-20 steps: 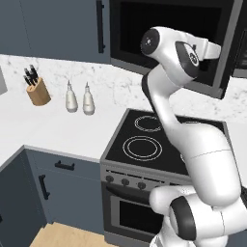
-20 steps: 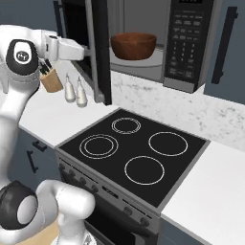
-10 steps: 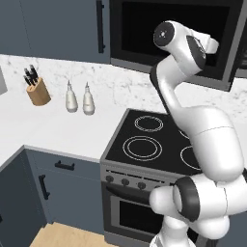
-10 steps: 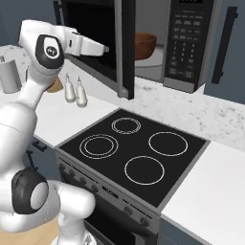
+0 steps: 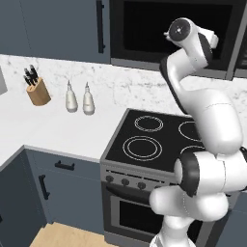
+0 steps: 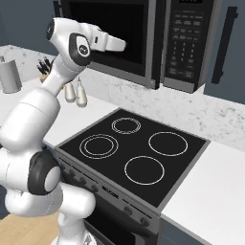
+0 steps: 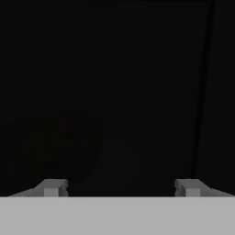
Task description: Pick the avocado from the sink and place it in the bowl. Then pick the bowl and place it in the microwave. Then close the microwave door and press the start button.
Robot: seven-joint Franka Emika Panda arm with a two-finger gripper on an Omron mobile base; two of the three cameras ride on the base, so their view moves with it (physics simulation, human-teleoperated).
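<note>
Microwave (image 6: 143, 38): wide, dark grey, built in above the counter between dark blue-grey cabinets.
Microwave door (image 6: 115, 33): nearly shut, still slightly ajar; large black window; nothing readable through the glass from either base camera.
Keypad panel (image 6: 186, 40): right of the door, rows of small buttons, untouched.

Arm: white, rises from the base and bends up to microwave height, its hand pointing at the door window.
Gripper (image 7: 121, 188): finger tips (image 7: 53, 187) stand far apart at the bottom of the hand view, nothing between them. They face a near-black surface, very close; a faint thin vertical line runs down its right side. Whether the tips touch the glass cannot be told.

Stove (image 6: 136, 155): black glass cooktop with four ringed burners, bare, directly below the microwave; a row of knobs on the front edge.
Oven door (image 5: 135, 212): below the knobs, shut.

Counter (image 5: 53, 130): white marbled top, left of the stove.
Knife block (image 5: 37, 89): light wood, dark handles, near the backsplash at far left.
Two pale bottles (image 5: 79, 99): upright, just beside each other, between the knife block and the stove.
Grey canister (image 6: 9, 76): on the counter at the far left of the right base view.
</note>
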